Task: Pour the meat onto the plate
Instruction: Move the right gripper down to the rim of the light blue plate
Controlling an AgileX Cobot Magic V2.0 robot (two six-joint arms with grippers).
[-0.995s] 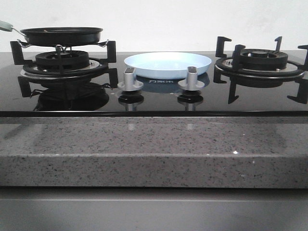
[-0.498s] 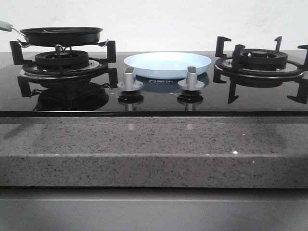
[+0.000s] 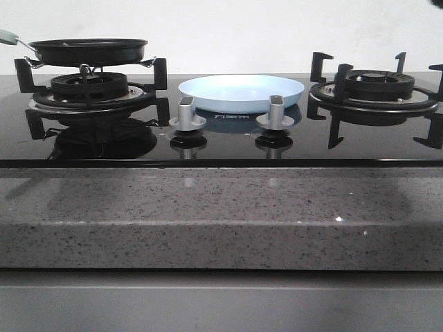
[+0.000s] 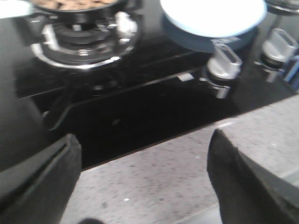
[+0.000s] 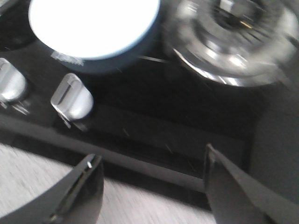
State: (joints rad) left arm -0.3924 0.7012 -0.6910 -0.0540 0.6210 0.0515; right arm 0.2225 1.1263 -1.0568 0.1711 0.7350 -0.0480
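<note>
The meat (image 4: pixel 74 3) is a heap of small orange-brown bits in the black frying pan (image 3: pixel 88 50), which sits on the left burner. From the front the pan's wall hides the meat. The pale blue-white plate (image 3: pixel 241 92) lies empty on the black glass between the burners, behind the two knobs; it also shows as plate (image 4: pixel 212 14) and plate (image 5: pixel 93 25). My left gripper (image 4: pixel 144 137) hangs open over the stone counter's edge, short of the left burner. My right gripper (image 5: pixel 150 155) is open too, over the hob's front edge near the right knob. Neither holds anything.
Two silver knobs (image 3: pixel 186 114) (image 3: pixel 275 114) stand in front of the plate. The right burner (image 3: pixel 377 90) has tall black pan supports. The pan's pale green handle (image 3: pixel 8 36) sticks out to the left. A speckled grey stone counter (image 3: pixel 221 214) runs along the front.
Pan, plate and knobs have not moved. A small dark shape has appeared at the top right corner of the front view.
</note>
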